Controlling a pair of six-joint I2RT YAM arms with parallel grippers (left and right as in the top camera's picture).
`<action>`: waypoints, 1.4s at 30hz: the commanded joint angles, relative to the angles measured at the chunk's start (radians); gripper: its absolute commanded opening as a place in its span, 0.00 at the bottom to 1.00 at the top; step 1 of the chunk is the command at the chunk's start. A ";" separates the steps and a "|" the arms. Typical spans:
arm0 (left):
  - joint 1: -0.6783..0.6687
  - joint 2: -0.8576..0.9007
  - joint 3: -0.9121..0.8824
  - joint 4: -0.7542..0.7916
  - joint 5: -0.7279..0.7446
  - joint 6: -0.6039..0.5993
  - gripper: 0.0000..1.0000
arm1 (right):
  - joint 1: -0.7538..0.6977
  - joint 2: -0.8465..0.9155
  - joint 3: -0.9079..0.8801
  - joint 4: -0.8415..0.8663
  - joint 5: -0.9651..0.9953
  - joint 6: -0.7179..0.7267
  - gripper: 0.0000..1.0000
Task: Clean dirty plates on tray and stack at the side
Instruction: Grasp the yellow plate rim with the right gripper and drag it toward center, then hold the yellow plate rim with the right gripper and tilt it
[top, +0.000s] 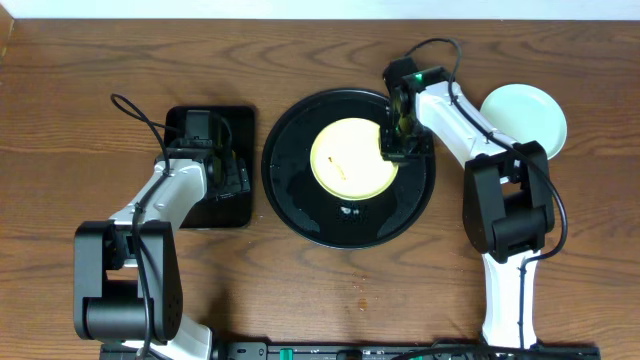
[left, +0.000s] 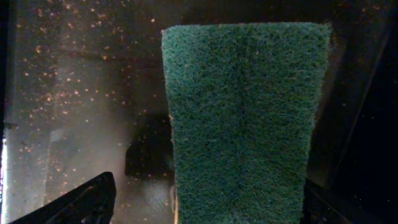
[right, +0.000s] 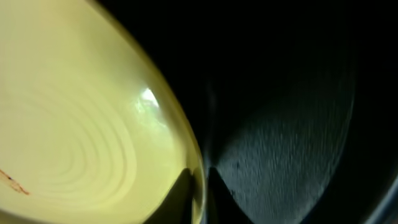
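So right now the yellow plate (top: 348, 160) sits on the round black tray (top: 300, 200) in the middle of the overhead view, a bit up and right of the tray's centre. That leaves a wider band of bare black along the left and bottom, and a slightly narrower one on the right. The right gripper (top: 393, 143) is at the plate's right-hand rim. In the right wrist view that rim runs straight down into the bottom centre with dark shapes on both sides, so the fingers look pinched onto the edge. There's a small brown smear at the lower left of the plate in that view. A mint-green plate (top: 530, 115) is on the table (top: 80, 150) at the upper right, well clear of the tray and partly under the right arm; can't tell if it's one or a stack. Over on the left, the left gripper (top: 228, 172) hangs above the small rectangular tray (top: 240, 120), just beside the round one with only a narrow gap between them. Its jaws stand wide around a green scouring pad (left: 245, 124), with one finger clear of it. Bare wood runs along the far left and bottom centre.
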 joint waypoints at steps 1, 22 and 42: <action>0.006 0.010 0.004 -0.003 -0.002 0.009 0.87 | 0.014 -0.014 -0.004 -0.015 -0.046 0.000 0.20; 0.006 0.010 0.004 -0.003 -0.002 0.009 0.87 | -0.039 -0.032 0.062 0.142 -0.034 -0.452 0.41; 0.006 0.010 0.004 -0.003 -0.002 0.009 0.87 | -0.024 -0.034 -0.048 0.296 -0.051 -0.438 0.03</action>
